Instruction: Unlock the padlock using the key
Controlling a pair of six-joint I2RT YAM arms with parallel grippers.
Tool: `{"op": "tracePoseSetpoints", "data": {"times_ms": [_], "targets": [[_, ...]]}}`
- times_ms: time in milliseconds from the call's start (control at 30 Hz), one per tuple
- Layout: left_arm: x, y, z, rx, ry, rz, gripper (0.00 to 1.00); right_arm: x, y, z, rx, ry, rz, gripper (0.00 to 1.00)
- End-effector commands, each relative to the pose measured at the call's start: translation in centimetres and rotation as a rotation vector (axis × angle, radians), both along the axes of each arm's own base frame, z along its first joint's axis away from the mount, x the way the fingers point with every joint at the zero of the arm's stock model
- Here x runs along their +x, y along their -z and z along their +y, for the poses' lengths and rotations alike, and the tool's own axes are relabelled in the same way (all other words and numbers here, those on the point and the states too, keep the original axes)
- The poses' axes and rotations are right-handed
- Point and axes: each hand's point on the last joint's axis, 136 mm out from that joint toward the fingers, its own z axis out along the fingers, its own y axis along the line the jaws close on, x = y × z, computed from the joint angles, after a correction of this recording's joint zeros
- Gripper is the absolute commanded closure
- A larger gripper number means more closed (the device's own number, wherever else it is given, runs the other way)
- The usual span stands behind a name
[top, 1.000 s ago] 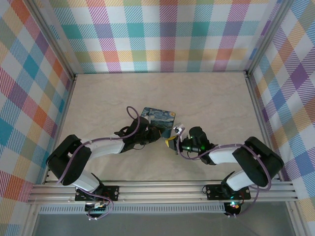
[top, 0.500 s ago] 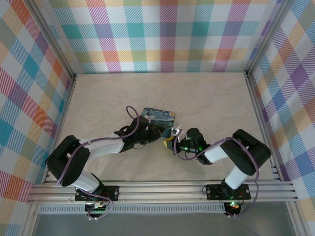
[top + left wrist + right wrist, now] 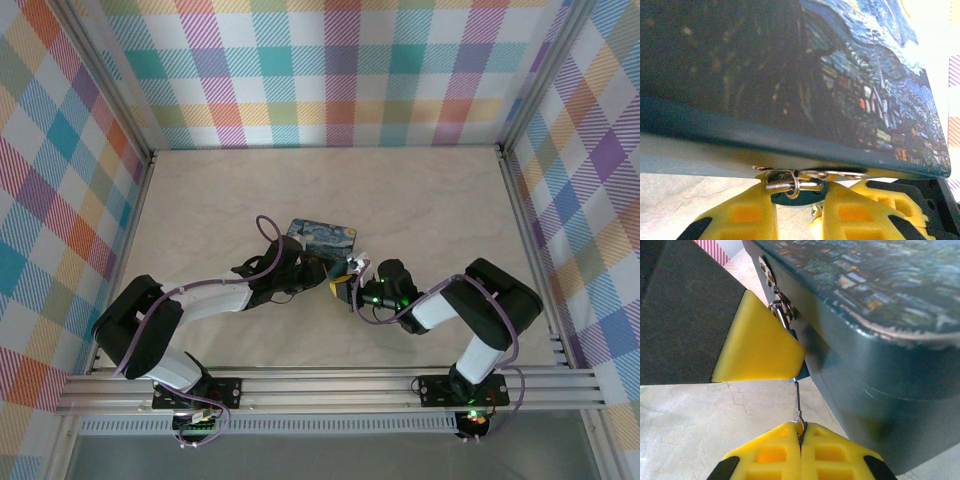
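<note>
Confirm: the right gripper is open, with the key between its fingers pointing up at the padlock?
Not open. The right wrist view shows the right gripper shut on the key, its fingers pressed together, with the key pointing up at the padlock.

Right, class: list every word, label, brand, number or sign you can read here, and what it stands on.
No readable text. The rectangular tin box with the night-sky painting bears a picture only; the small blue-bodied padlock and thin silvery metal key show no legible marks.
</note>
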Motion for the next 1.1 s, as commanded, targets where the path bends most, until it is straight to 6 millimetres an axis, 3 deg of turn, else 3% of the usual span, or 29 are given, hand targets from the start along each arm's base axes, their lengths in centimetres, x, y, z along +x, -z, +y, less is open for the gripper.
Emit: {"op": "tracePoseSetpoints", "data": {"times_ms": [0,333,1067], "targets": [[0.2,-2.4,-1.1,-0.052,0.020,-0.033,0.82,0.6,-1.4,0.9,0.045,-0.005,-0.040,1.00],[0.2,-2.5,-1.2,-0.055,0.021,-0.035,0.82,0.9,-1.2,1.1,0.043,-0.001,-0.033,1.00],[-0.3,-3.5,-1.6,-0.056,0.064,-0.019,0.82,0.8,-2.6,1.1,0.116,-0.011,-0.117,1.00]]}}
